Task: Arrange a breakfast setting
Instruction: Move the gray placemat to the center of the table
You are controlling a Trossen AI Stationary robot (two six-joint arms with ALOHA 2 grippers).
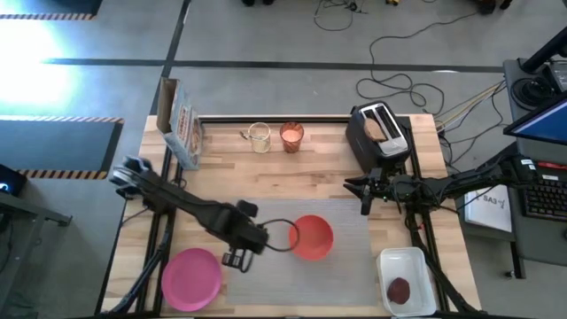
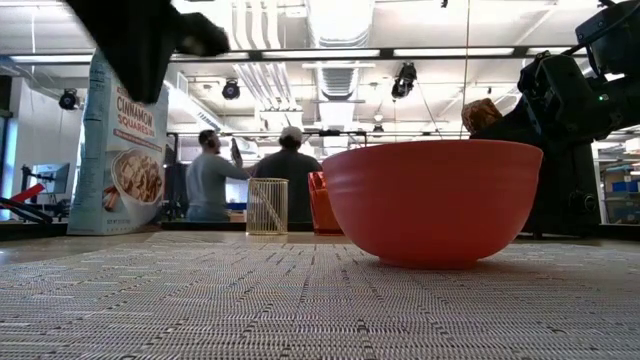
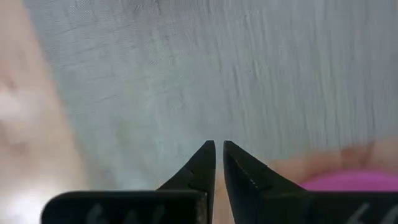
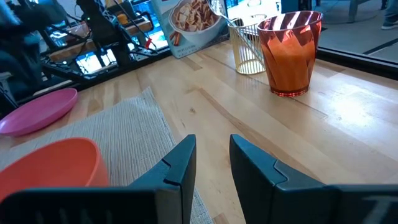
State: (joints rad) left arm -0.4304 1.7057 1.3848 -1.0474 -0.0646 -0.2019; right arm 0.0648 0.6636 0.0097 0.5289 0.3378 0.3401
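A grey woven placemat [image 1: 345, 266] lies on the near middle of the wooden table. A red bowl [image 1: 310, 237] stands on it by its base [image 2: 432, 258]. The pink plate [image 1: 190, 277] lies near the mat's near left corner. My left gripper [image 3: 219, 144] hangs shut and pointing down over the mat's left part [image 1: 237, 255], between plate and bowl, touching nothing. My right gripper [image 4: 212, 152] waits open beside the toaster [image 1: 363, 199]. The glass of orange drink [image 1: 291, 136] stands at the far edge. A toast slice [image 1: 376, 128] sticks out of the black toaster [image 1: 383, 142].
A cereal box [image 1: 182, 133] stands at the far left, and a clear glass [image 1: 259, 136] stands beside the orange drink. A white container [image 1: 403, 279] with a dark red patty [image 1: 400, 289] sits at the near right. People stand in the room beyond the table [image 2: 290, 175].
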